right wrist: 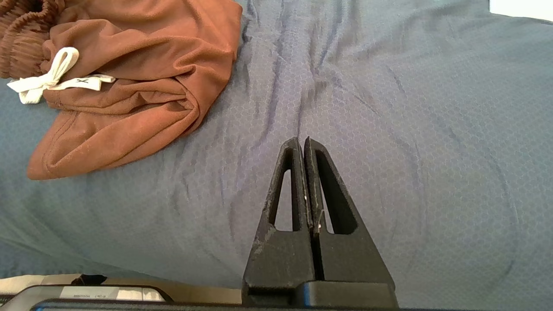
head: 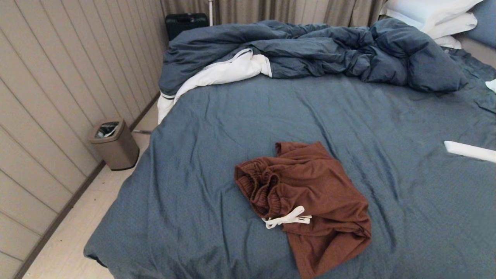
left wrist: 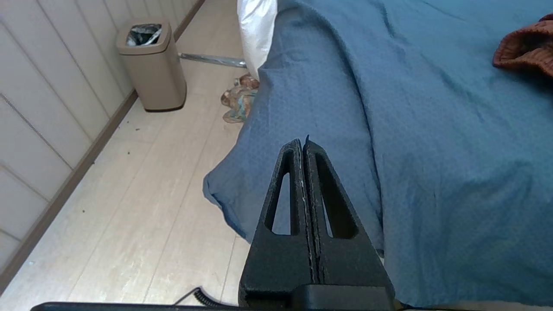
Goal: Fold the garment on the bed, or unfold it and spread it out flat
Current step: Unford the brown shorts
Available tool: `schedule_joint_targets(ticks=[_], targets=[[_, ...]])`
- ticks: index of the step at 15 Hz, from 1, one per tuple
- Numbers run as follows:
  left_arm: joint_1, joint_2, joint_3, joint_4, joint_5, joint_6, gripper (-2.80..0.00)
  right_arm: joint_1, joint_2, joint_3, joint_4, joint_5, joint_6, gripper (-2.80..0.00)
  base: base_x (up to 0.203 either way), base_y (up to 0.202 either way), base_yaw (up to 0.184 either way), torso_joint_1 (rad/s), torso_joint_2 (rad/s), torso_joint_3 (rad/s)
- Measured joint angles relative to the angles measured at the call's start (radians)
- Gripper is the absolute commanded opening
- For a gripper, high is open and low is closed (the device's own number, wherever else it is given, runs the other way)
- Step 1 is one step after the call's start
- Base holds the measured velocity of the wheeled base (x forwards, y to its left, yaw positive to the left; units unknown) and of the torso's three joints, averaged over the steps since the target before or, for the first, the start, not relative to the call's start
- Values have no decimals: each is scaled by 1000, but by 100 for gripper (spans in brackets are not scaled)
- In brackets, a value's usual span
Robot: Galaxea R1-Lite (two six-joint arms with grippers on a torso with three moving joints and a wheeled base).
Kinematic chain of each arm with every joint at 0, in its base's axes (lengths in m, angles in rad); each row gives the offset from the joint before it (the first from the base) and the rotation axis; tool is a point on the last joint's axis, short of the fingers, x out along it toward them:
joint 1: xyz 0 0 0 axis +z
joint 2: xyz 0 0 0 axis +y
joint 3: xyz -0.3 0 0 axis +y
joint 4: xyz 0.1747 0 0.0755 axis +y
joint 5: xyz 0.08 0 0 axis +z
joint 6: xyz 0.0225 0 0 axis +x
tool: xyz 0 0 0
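The rust-brown shorts (head: 310, 197) lie crumpled near the front middle of the bed (head: 240, 116), waistband bunched to the left and the white drawstring (head: 285, 220) on top. The right wrist view shows the shorts (right wrist: 129, 82) with a leg hem toward the bed's front. Only a scrap of the waistband (left wrist: 525, 47) enters the left wrist view. My left gripper (left wrist: 302, 141) hovers shut over the bed's front left corner, holding nothing. My right gripper (right wrist: 302, 140) is shut and empty above bare sheet, to the right of the shorts. Neither arm appears in the head view.
A rumpled dark blue duvet (head: 317, 50) with white lining fills the far part of the bed, white pillows (head: 430, 15) at the back right. A flat white object (head: 469, 151) lies at the right edge. A tan bin (head: 114, 144) and a small cloth (left wrist: 238, 100) are on the floor at left.
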Motion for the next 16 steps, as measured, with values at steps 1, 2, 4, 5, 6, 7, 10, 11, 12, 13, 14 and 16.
schedule_joint_targets(ticks=[1,2,4,5,6,7,10,11,12,13,14,16], targets=[[0,0,0,0,0,-1,-280,0,0,0,0,-1,0,-280,0,0,0,0,0,0],[0,0,0,0,0,-3,-280,0,0,0,0,-1,0,-280,0,0,0,0,0,0],[0,0,0,0,0,-3,-280,0,1,0,0,-1,0,-280,0,0,0,0,0,0],[0,0,0,0,0,-3,-280,0,1,0,0,-1,0,-280,0,0,0,0,0,0],[0,0,0,0,0,-3,-280,0,1,0,0,-1,0,-280,0,0,0,0,0,0],[0,0,0,0,0,-3,-280,0,1,0,0,-1,0,-280,0,0,0,0,0,0],[0,1,0,0,0,-3,-280,-1,1,0,0,-1,0,-280,0,0,0,0,0,0],[0,1,0,0,0,-3,-280,-1,1,0,0,0,0,-280,0,0,0,0,0,0],[0,1,0,0,0,-2,-280,-1,1,0,0,0,0,-280,0,0,0,0,0,0],[0,1,0,0,0,-2,-280,-1,1,0,0,3,-5,-280,0,0,0,0,0,0],[0,1,0,0,0,-2,-280,-1,0,0,-2,6,-10,-280,0,0,0,0,0,0],[0,0,0,0,-1,-1,-280,-1,-1,-4,9,6,-13,-280,0,0,0,0,0,0]])
